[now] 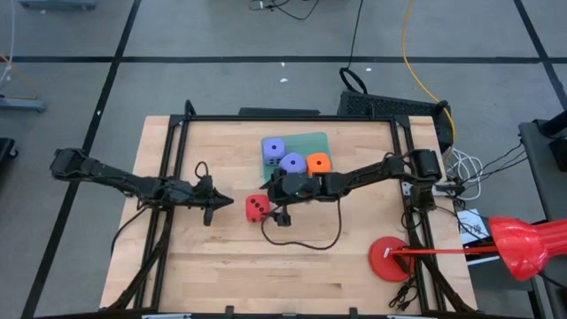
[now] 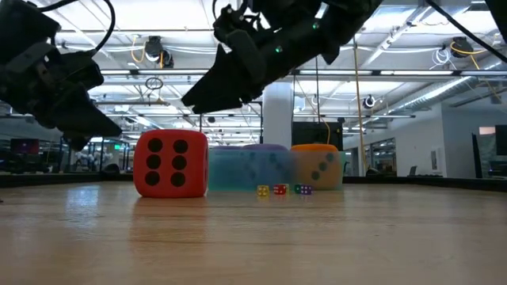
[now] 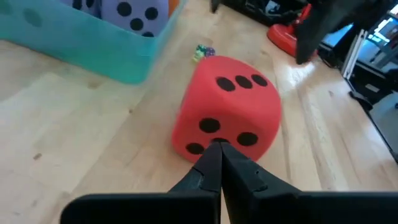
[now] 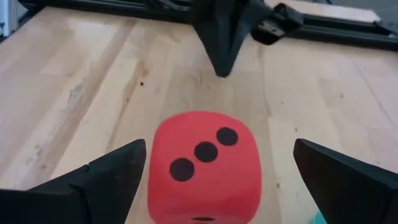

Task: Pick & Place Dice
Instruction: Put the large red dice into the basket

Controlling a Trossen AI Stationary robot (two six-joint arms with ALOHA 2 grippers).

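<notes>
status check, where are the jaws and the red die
Right gripper open, straddling red die. Left gripper shut, empty, beside it. Nothing blocking.

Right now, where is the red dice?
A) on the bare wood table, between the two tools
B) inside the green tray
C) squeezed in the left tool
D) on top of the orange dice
A: the red dice sits on the table, outside the green tray, with the shut left tool on one side and the open right tool on the other.
</notes>
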